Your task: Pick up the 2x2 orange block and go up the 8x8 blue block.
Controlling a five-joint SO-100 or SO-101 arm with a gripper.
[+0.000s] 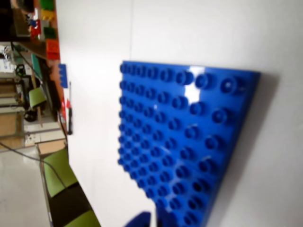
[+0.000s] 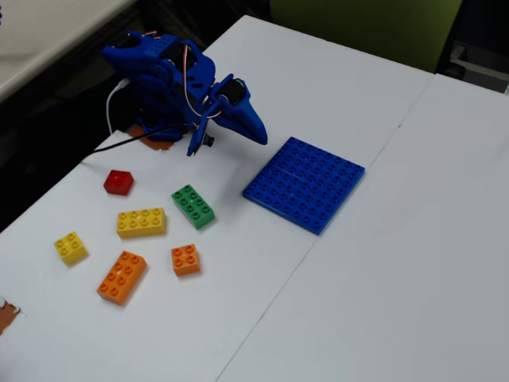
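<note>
Orange 2x2 block [image 2: 185,259] sits untouched, well apart from the 8x8 blue block [image 2: 305,184]; gripper [image 2: 258,134] looks closed and empty, so nothing's done yet.

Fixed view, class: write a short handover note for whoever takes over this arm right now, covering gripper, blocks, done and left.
Gripper: holds nothing; it hangs above the table between the arm's base and the 8x8 blue block. Open or shut cannot be told.
2x2 orange block: on the table, untouched, beside the longer orange brick and below the green brick in the fixed view.
8x8 blue block: flat on the table, nothing on it in either view.
Done: nothing yet.
Left: grasp the 2x2 orange block, carry it onto the blue block.
</note>
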